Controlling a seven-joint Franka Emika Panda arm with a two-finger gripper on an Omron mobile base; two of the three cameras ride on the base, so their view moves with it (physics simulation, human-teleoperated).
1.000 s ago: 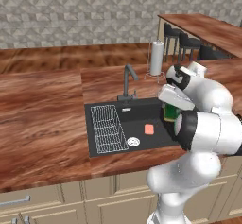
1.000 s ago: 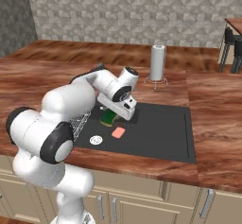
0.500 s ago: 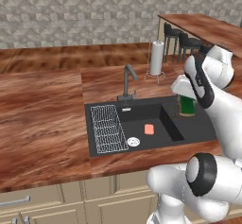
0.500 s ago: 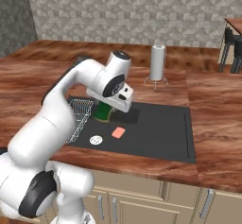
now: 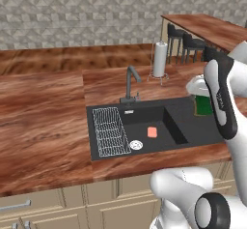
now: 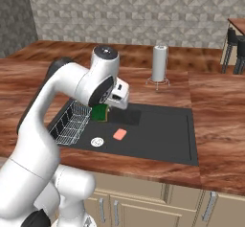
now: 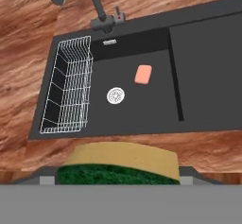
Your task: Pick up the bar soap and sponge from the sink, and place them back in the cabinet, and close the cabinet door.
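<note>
You are in the carry step of the first item. The gripper (image 6: pixel 106 109) is closed on the sponge (image 7: pixel 118 164), held well above the sink (image 7: pixel 203 57); in the hand view the sponge's yellow face and dark green face sit right at the bottom, squeezed between the fingers. From the right base view the green block hangs under the hand, over the sink's left half, just beside the wire rack (image 6: pixel 71 123).

The bar soap (image 7: pixel 143 74) is not yet picked. It lies flat on the sink floor, near the round drain (image 7: pixel 116 95) and to the side of it away from the rack, well clear of the faucet (image 5: pixel 130 80) that stands at the sink's back edge.

Your next move, as I judge it, is to take the sponge away from the sink and to the cabinet. Cabinets with their doors show under the counter in the base views, but you will most likely have to turn the arm or drive the base before you can place anything. Keep the grip firm while you swing; a soft sponge may slip. Then you come back to the sink for the soap, and shut the door last.

A small pale plate sits on the sink's back wall under the faucet, too small to read. I see no other label or brand.
</note>
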